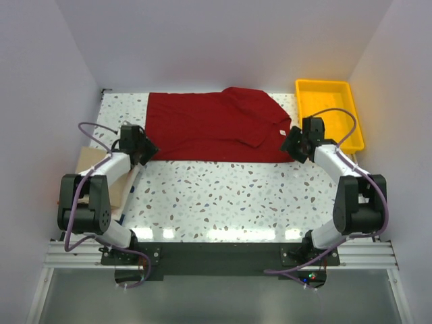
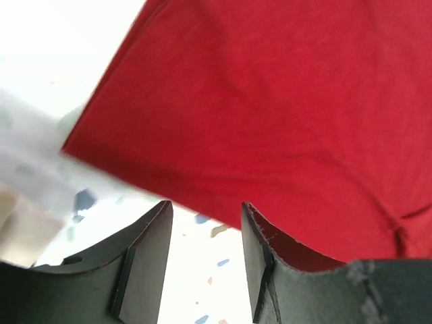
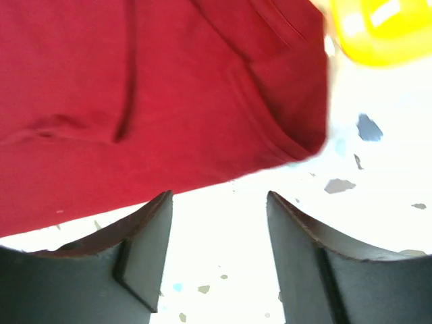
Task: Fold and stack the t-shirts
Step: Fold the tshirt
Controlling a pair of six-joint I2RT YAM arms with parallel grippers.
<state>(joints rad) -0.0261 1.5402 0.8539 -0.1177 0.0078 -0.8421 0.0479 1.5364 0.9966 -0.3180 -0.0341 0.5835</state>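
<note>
Looking from above: I see the dark red t-shirt [image 1: 216,125] spread flat just beside the yellow tray [image 1: 322,82], its collar end nearest the tray.
Left wrist: my left gripper [image 2: 204,206] is released and empty, at the shirt corner farthest from the tray.
Right wrist: my right gripper [image 3: 217,196] is released and empty, at the corner nearest the tray.
Progress: I judge folding barely begun and stacking not started.

- dark red t-shirt [image 1: 216,125] lies flat along the far edge of the table [image 1: 223,196]; 1 sleeve is folded onto it; small white neck label [image 1: 281,133] towards the right
- left gripper [image 1: 145,148] at the shirt's near left corner; right gripper [image 1: 295,143] at its near right corner
- yellow tray [image 1: 327,101] in the far right corner
</note>
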